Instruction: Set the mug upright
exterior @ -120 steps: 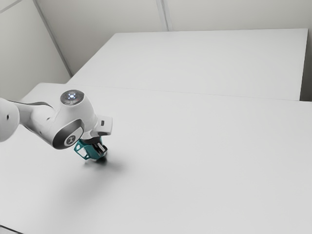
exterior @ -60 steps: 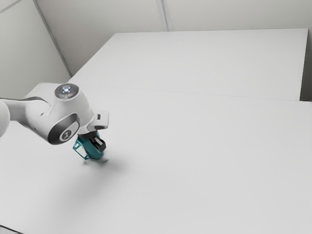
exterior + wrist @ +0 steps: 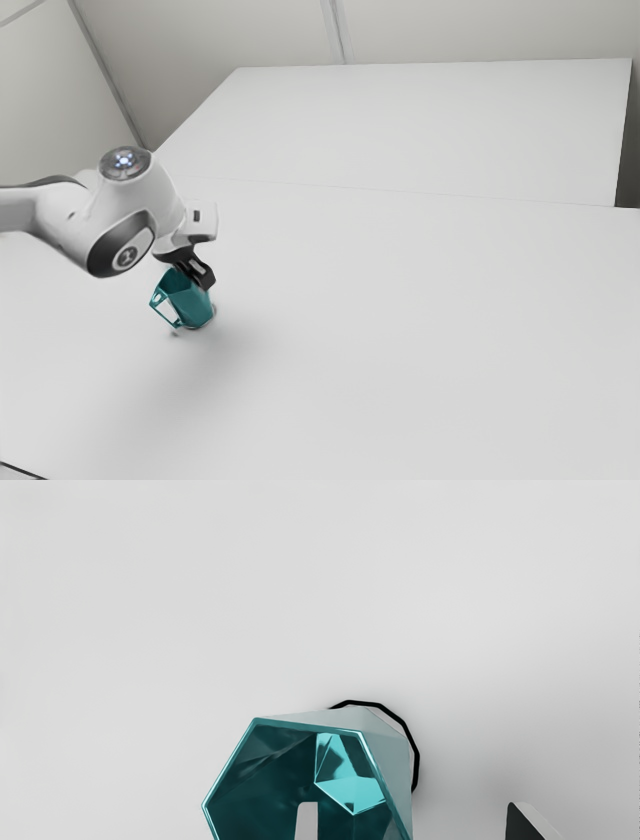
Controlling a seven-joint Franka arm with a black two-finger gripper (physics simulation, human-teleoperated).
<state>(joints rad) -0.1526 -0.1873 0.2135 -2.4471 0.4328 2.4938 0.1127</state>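
Note:
The teal faceted mug stands on its base on the table, opening facing up and handle toward the exterior view's left; whether it leans slightly I cannot tell. My gripper is at the mug's rim, partly hiding it. In the wrist view, the gripper is open, its fingers wide apart. One finger overlaps the opening of the mug, and the other is outside the wall, apart from it. I cannot tell whether the first finger is inside the mug or above it.
The white table extends from the mug toward the exterior view's right. Behind it lies another white surface, with pale walls beyond.
My hand has risen and shifted toward the exterior view's left, its fingers climbing from beside the mug's body to its rim. More of the mug now shows, and it has stayed nearly in place.

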